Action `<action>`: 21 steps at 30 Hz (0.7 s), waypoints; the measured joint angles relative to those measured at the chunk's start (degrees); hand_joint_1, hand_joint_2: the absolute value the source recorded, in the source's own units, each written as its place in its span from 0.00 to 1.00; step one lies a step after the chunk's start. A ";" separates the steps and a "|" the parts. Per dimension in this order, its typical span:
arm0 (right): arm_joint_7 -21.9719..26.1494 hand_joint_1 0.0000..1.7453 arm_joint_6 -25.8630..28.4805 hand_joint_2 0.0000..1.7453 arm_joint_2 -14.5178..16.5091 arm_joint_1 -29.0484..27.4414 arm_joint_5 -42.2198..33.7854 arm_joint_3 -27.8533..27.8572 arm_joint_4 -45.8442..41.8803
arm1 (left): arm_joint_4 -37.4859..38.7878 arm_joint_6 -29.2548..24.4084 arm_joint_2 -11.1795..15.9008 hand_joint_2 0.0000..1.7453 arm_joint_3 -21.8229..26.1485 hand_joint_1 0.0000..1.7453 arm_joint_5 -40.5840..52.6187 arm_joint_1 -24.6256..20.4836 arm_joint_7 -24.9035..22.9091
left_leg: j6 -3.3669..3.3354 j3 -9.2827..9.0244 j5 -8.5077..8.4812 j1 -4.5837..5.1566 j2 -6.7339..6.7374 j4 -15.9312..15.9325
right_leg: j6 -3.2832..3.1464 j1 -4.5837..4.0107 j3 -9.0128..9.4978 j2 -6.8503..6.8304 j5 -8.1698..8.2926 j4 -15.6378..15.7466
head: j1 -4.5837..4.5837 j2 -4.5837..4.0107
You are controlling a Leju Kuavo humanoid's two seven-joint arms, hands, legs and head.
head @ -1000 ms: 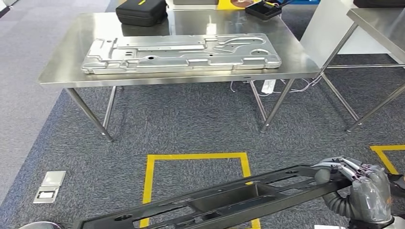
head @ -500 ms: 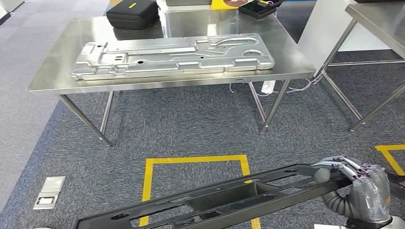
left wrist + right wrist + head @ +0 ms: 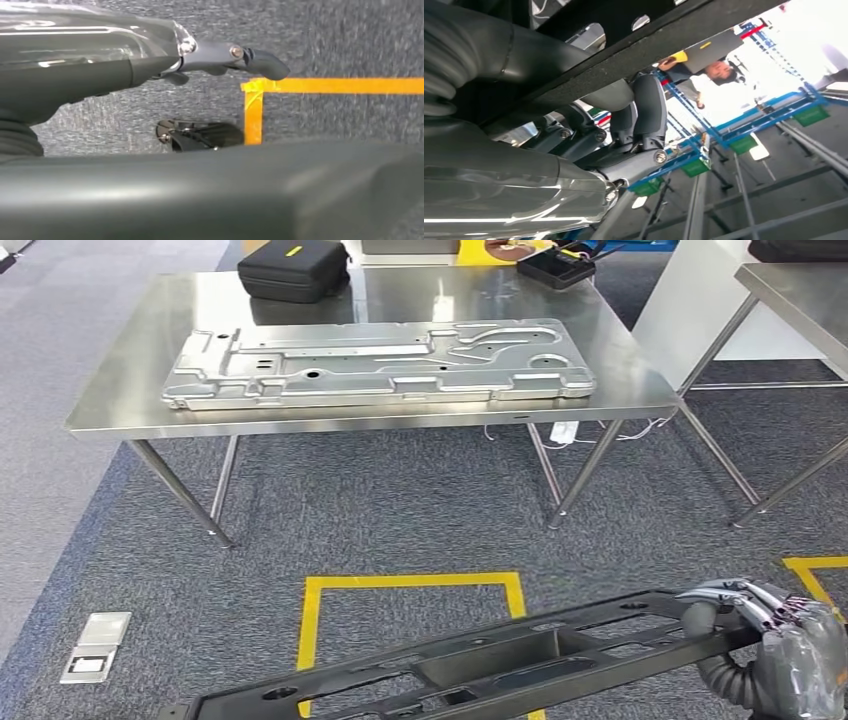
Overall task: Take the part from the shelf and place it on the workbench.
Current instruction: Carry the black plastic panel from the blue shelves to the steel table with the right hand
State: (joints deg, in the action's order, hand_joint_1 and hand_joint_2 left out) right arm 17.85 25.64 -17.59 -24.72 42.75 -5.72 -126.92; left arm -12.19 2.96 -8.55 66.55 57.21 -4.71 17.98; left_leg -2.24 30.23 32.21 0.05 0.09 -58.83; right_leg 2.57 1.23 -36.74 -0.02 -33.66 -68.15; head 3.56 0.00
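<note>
I carry a long black part (image 3: 500,670) with cut-outs, low in the head view above the carpet. My right hand (image 3: 790,650) grips its right end, fingers hooked over the top edge; the right wrist view shows the right hand (image 3: 624,130) wrapped around the part (image 3: 649,40) from below. In the left wrist view my left hand (image 3: 100,65) shows its thumb, blurred close to the camera, and one finger stretched out over the carpet. The steel workbench (image 3: 130,370) stands ahead.
On the workbench lie a large silver metal plate (image 3: 380,360), a black case (image 3: 293,268) and a black tray (image 3: 555,265). Another steel table (image 3: 800,290) stands at the right. Yellow tape (image 3: 410,582) marks a square on the carpet, beside a floor socket (image 3: 95,645).
The whole picture has shifted slightly, so the camera moved. The black part and my right hand sit a little lower and further right in the picture; the grip is unchanged.
</note>
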 joint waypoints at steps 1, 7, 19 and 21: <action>-0.17 1.00 0.00 1.00 -0.04 -0.40 0.04 0.28 -0.30 | -0.01 -0.05 0.00 1.00 -0.03 0.00 0.06 0.04 -0.26 | 0.28 -0.39 0.37 0.08 -0.01 -0.06 | -0.03 -0.05 1.48 -0.03 1.77 3.47 | 0.01 0.00; -0.74 1.00 0.09 1.00 -0.14 -2.72 0.64 1.42 -2.08 | 0.00 -0.51 0.10 1.00 -0.21 0.00 0.61 0.04 -1.27 | 1.65 -0.79 1.88 0.24 -0.06 -0.78 | -1.90 -0.09 3.54 0.10 2.33 8.05 | 0.07 0.00; -0.76 1.00 0.53 1.00 0.17 -3.16 1.33 1.52 -2.96 | 0.00 0.04 0.27 1.00 -0.31 0.00 0.71 0.06 -1.38 | 0.97 2.51 -0.77 0.45 -0.09 -2.04 | -1.95 -0.10 5.89 0.17 0.42 8.29 | 0.09 0.00; -0.72 1.00 0.75 1.00 0.19 -3.10 1.45 1.59 -3.01 | -0.01 0.07 0.28 1.00 -0.32 0.00 0.71 0.05 -1.28 | 0.70 2.22 -0.64 0.39 -0.07 -1.09 | -1.30 -0.06 5.95 0.18 0.36 8.53 | 0.09 0.00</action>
State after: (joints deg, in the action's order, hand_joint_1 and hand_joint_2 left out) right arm 17.14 26.39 -17.40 -27.82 44.20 -4.13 -129.93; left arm -12.20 3.03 -8.27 66.23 57.92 -4.67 16.70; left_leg -1.54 32.46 31.57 0.44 0.02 -59.92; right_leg 1.27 1.17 -30.79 0.16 -33.30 -59.62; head 3.66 0.00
